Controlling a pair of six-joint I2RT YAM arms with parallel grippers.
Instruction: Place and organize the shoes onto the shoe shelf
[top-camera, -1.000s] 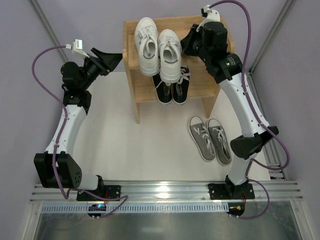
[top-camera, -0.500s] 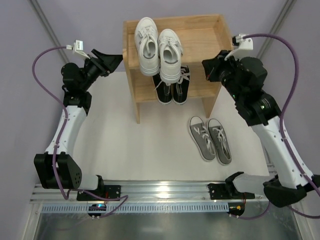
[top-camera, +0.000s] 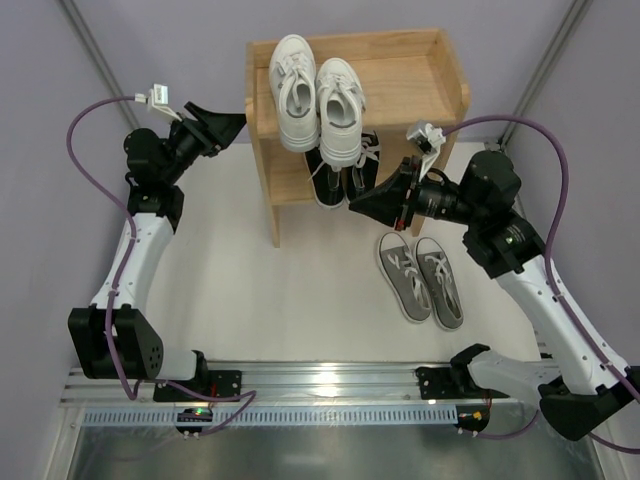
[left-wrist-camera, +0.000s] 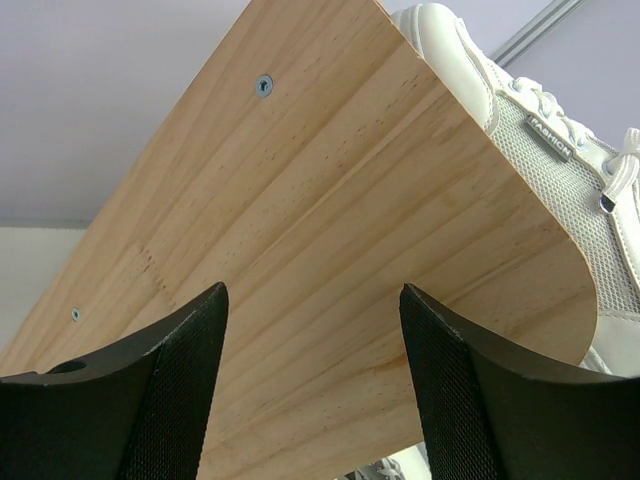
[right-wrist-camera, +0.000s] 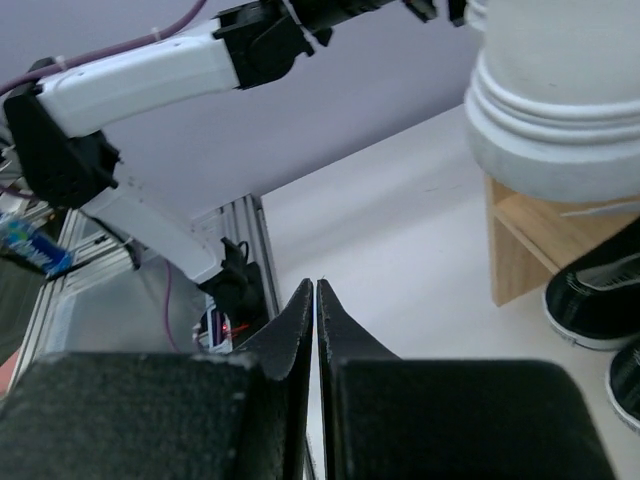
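On a white table (top-camera: 230, 290) fronting a two-tier wooden shoe shelf (top-camera: 420, 80), two robot arms work at tidying three pairs of sneakers. Two pairs are already housed. The white pair (top-camera: 318, 95) sits side by side at the left of the top tier, and the black pair (top-camera: 345, 180) is tucked on the lower tier directly beneath, its near ends poking past the front edge.

The grey pair (top-camera: 425, 275) lies on the table near the shelf's right leg, not yet shelved. The left gripper (top-camera: 236, 116) hovers at the shelf's left side panel (left-wrist-camera: 300, 200), fingers spread wide with nothing between them. Whether they touch the wood cannot be told, though the pose suggests an arm parked clear of the work or ready to steady the rack.

The right gripper (top-camera: 355, 203) hangs just in front of the black pair, between the shelf and the grey shoes, its fingers (right-wrist-camera: 295, 330) pressed flat together and holding nothing. With bare space beside the white pair on top, the grey shoes appear to be the last job, and the right arm, being nearest, looks best placed for it.
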